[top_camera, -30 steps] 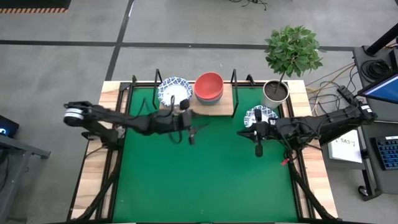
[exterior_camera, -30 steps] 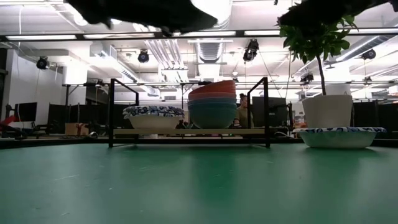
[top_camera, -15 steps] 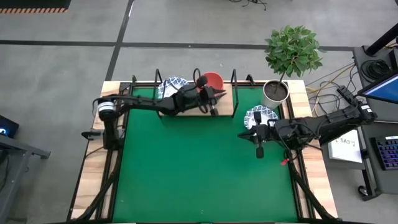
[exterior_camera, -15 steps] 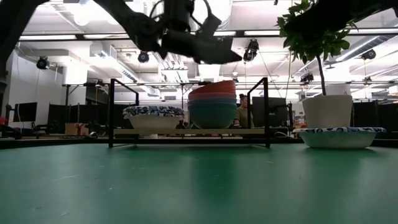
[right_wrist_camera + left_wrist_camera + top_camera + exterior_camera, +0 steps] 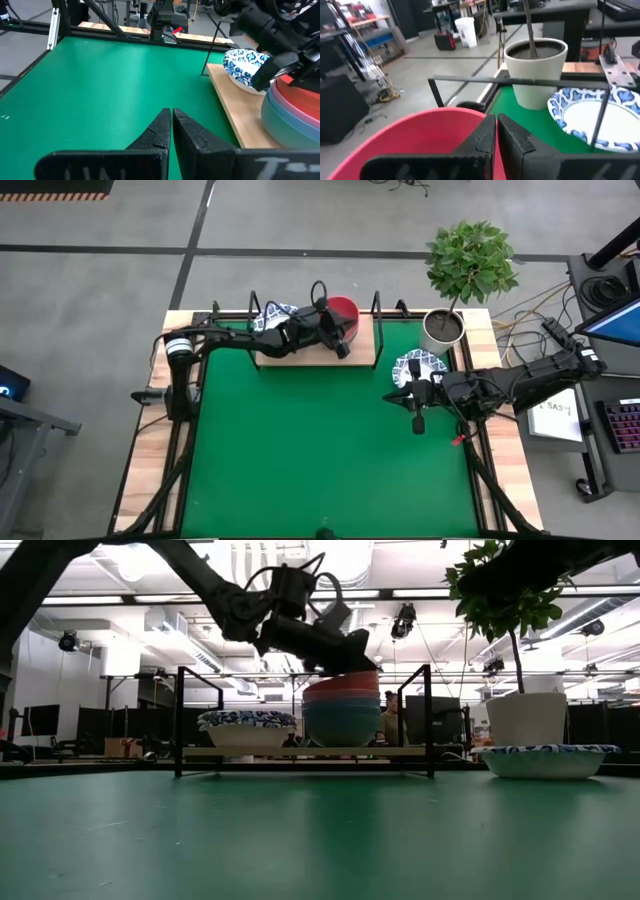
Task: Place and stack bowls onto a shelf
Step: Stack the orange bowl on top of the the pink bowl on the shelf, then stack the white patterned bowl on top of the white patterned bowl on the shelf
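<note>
A stack of plain bowls stands on the light-wood shelf (image 5: 300, 352), with the red bowl (image 5: 345, 308) on top; the stack also shows in the low view (image 5: 341, 710). A blue-patterned bowl (image 5: 247, 728) stands to the stack's left on the shelf. My left gripper (image 5: 495, 120) is shut, right over the red bowl's rim (image 5: 465, 114). Another patterned bowl (image 5: 420, 366) rests on the green mat beside the shelf's right end. My right gripper (image 5: 416, 422) is shut and empty, over the mat just in front of that bowl. My left gripper has its shut fingertips (image 5: 352, 652) at the top of the red bowl, coming slanting down from the table's left. I cannot tell whether they touch the rim.
A white plant pot (image 5: 441, 328) with a leafy plant stands at the far right corner, behind the patterned bowl on the mat. The shelf's black wire frame (image 5: 428, 720) rises at both ends. The green mat (image 5: 320, 460) stretches toward the near edge.
My left gripper has swung from over the mat in front of the shelf toward the far edge and to the right. It has then come down onto the top of the bowl stack. My right arm has kept still.
</note>
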